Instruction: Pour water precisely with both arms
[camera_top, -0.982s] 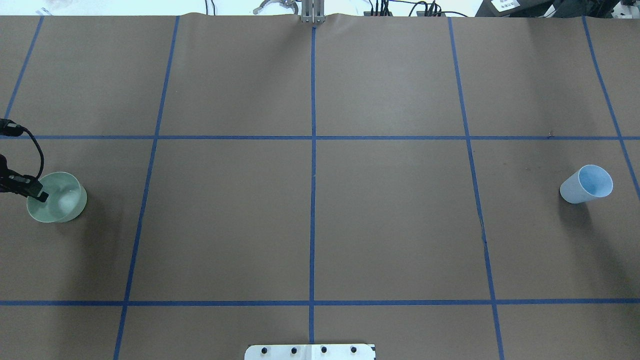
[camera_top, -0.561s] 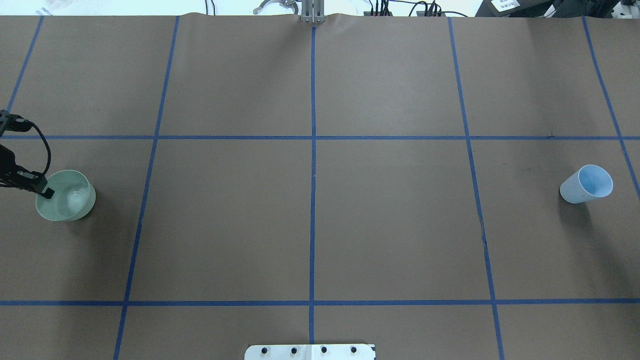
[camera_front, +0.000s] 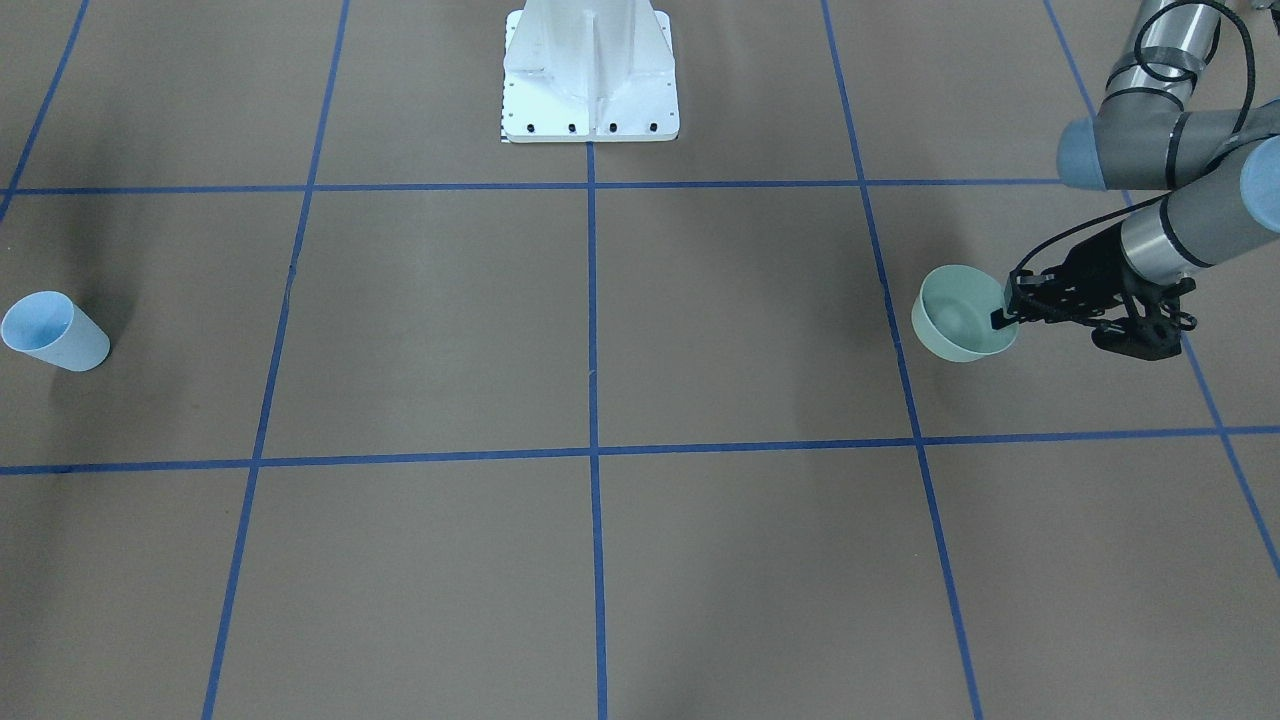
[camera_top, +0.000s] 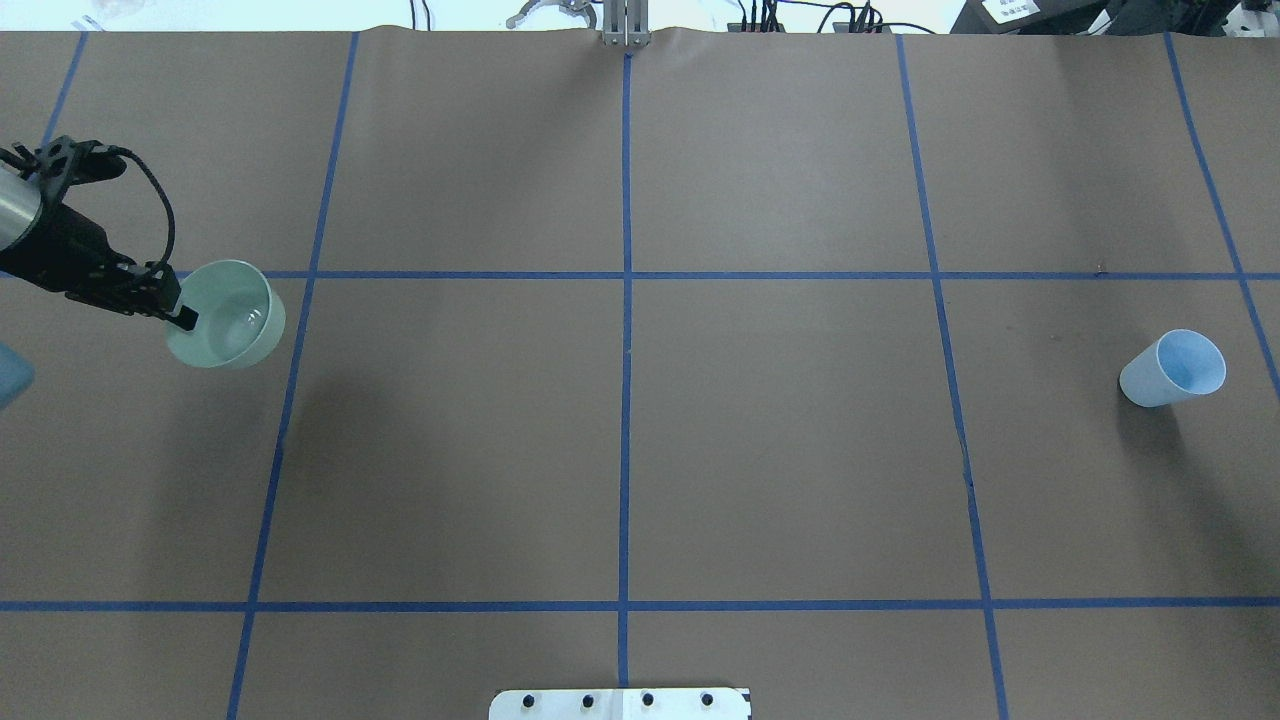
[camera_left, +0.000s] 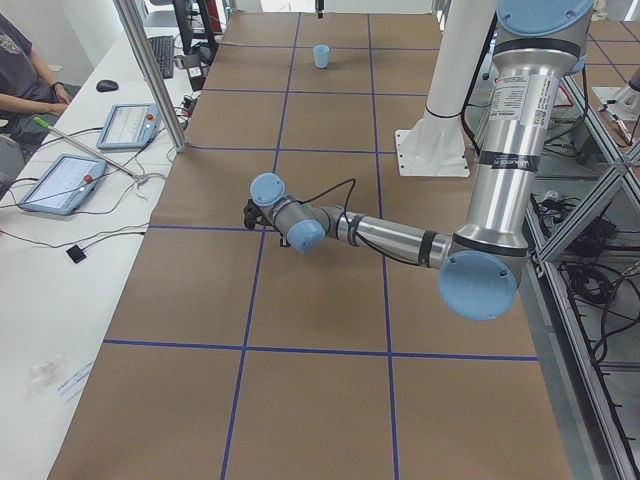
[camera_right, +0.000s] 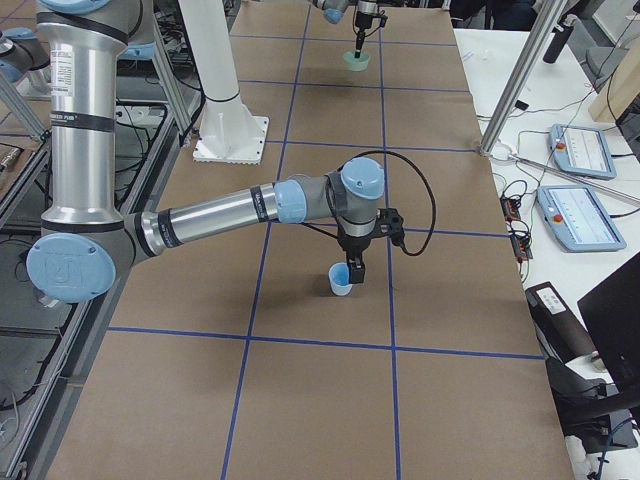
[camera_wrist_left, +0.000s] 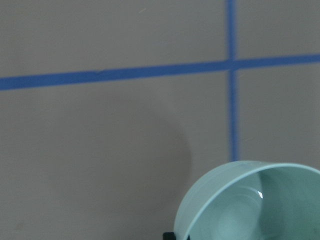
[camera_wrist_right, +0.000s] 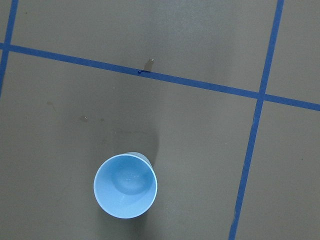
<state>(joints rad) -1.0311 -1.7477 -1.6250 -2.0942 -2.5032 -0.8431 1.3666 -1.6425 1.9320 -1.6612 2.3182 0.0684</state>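
Observation:
My left gripper (camera_top: 181, 316) is shut on the rim of a pale green bowl (camera_top: 228, 318) and holds it above the table at the left. The gripper (camera_front: 1003, 316) and bowl (camera_front: 958, 315) also show in the front-facing view. Water shows as whitish glints inside the bowl (camera_wrist_left: 252, 207). A light blue cup (camera_top: 1172, 368) stands at the far right. It sits low and centre in the right wrist view (camera_wrist_right: 125, 185). My right gripper (camera_right: 355, 268) hangs just above the cup (camera_right: 340, 281); I cannot tell whether it is open or shut.
The white bolted pedestal (camera_front: 590, 80) stands at the table's robot side, in the middle. Blue tape lines (camera_top: 626, 400) divide the brown table cover. A side desk with tablets (camera_right: 580, 150) and a seated person (camera_left: 20, 70) lie beyond the far table edge.
My left gripper has carried the green bowl to the right and toward the far side in the overhead view, in from the left edge. The blue cup has not moved.

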